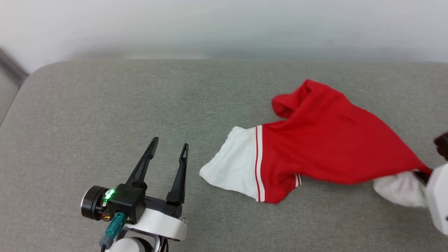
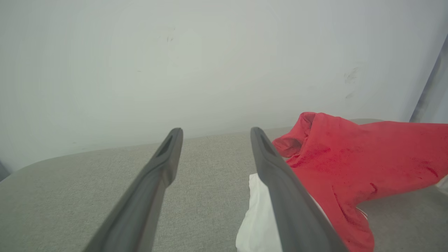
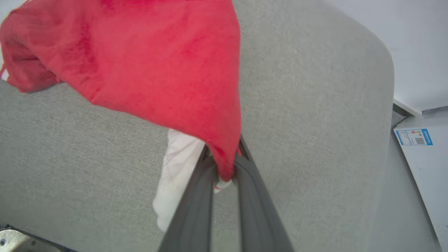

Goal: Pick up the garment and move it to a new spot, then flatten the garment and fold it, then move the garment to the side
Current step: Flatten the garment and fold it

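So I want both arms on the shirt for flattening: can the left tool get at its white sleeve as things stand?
Probably yes. The left tool is open over bare grey cushion, with the white sleeve of the garment lying just to its right and nothing between them.

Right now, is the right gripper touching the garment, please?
Touching: the right wrist view shows the right gripper shut on the garment, cloth pinched between its fingers.
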{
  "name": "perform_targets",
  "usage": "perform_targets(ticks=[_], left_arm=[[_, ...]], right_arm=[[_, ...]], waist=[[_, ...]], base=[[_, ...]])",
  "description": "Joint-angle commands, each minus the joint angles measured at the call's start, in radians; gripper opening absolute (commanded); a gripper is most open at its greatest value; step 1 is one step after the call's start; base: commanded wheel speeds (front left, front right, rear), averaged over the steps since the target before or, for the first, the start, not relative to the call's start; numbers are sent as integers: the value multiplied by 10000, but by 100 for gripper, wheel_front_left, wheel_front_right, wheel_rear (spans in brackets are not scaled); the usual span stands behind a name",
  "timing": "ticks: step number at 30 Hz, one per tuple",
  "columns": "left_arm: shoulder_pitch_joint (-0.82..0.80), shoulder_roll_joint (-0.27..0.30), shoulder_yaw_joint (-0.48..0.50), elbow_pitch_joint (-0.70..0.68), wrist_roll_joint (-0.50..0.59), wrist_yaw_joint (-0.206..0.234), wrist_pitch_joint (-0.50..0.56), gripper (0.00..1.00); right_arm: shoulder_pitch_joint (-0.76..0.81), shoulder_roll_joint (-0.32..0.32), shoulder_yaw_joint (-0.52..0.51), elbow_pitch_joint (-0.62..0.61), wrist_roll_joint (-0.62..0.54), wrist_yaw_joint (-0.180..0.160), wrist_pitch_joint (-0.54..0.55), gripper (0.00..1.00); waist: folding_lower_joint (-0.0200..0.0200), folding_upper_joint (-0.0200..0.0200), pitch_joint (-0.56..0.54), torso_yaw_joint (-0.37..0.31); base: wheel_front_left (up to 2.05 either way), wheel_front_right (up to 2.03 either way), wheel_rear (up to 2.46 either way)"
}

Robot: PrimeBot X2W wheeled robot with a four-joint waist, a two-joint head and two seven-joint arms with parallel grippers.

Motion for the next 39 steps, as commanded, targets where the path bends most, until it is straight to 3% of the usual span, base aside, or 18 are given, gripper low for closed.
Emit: perform_targets(ticks=[1,7,13,19,27,28,29,34,39], left_arm=[[66,-54,60,-30,54,-22,-26,100],[2,-154,125,35,208,-215,-26,100],[-275,-218,121,100,350,-433,-26,100],[-675,-293,81,168,500,-614,-26,100],[-1033,-474,10,309,583,-769,-26,100],[-1046,-490,12,339,578,-785,-26,100],[-1053,-508,12,357,572,-787,-26,100],[-1003,-545,132,486,582,-808,-26,100],[-760,-478,332,495,540,-812,-26,100]], right_arm=[[361,-119,-272,-171,233,-5,302,0],[1533,-254,-1756,-659,1326,-5,1863,0],[1242,-558,-2358,127,1206,-7,1456,0],[-134,-792,-1841,1929,835,-7,214,0],[-1893,-1175,-240,4162,-21,-7,-1518,2],[-2061,-1203,33,4365,-213,-5,-1823,67],[-2229,-1185,188,4658,-332,-7,-2043,100],[-2884,-948,900,5579,-442,-7,-3110,100],[-3289,-913,1293,5692,-432,-7,-4148,100]], waist=[[0,0,-25,-145],[0,0,142,-196],[0,0,626,33],[0,0,1294,403],[0,0,1808,871],[0,0,1812,899],[0,0,1805,919],[0,0,1539,841],[0,0,1005,476]], base=[[0,0,0],[0,0,0],[0,0,0],[0,0,0],[0,0,0],[0,0,0],[0,0,0],[0,0,0],[0,0,0]])
